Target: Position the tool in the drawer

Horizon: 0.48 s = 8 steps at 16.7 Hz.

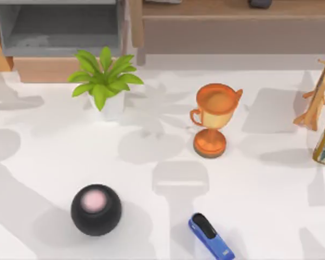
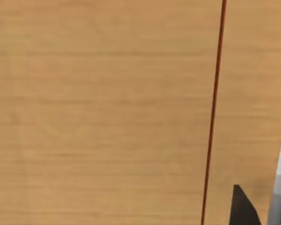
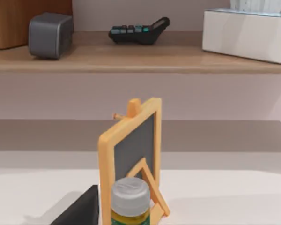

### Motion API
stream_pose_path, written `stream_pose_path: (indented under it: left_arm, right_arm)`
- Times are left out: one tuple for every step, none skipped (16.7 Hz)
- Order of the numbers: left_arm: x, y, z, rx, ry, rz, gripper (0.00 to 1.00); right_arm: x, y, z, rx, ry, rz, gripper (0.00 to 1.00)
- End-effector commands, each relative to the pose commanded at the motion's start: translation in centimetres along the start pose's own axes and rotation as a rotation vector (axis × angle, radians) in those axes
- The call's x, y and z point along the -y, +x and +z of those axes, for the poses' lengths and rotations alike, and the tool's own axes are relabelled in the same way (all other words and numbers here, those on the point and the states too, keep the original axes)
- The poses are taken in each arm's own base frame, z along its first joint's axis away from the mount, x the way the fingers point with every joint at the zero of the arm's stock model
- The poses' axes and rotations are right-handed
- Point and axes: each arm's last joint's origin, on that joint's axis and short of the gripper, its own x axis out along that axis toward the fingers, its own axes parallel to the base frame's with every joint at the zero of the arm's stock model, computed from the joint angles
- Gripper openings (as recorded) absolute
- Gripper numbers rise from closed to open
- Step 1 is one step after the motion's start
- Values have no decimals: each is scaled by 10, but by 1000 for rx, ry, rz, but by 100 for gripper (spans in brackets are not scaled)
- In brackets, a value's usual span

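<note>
Blue stapler [image 1: 211, 236], black top strip, elongated, lying angled near table [image 1: 260, 179] front edge. Fingers' state: cannot tell.

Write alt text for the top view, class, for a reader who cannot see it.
A small blue stapler lies on the white table near its front edge, with a black ball to its left. Farther back stand an orange trophy cup and a green potted plant, and an open grey drawer sits at the back left.

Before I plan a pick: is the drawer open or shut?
Open: in the top view, the drawer shows its grey inside at the table's far left. The stapler lies outside, on the table.
</note>
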Motion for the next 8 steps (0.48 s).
stream_pose_path:
  left_arm:
    - [0,0,0,0,0,0,0]
    - [0,0,0,0,0,0,0]
    - [0,0,0,0,0,0,0]
    - [0,0,0,0,0,0,0]
    - [0,0,0,0,0,0,0]
    - [0,0,0,0,0,0,0]
    - [0,0,0,0,0,0,0]
    - [5,-1,-1,-3,-13,-17,0]
  right_arm:
    - [0,0,0,0,0,0,100]
    - [0,0,0,0,0,0,100]
    - [0,0,0,0,0,0,100]
    - [0,0,0,0,0,0,100]
    - [0,0,0,0,0,0,100]
    - [0,0,0,0,0,0,100]
    - [0,0,0,0,0,0,100]
    - [0,0,0,0,0,0,100]
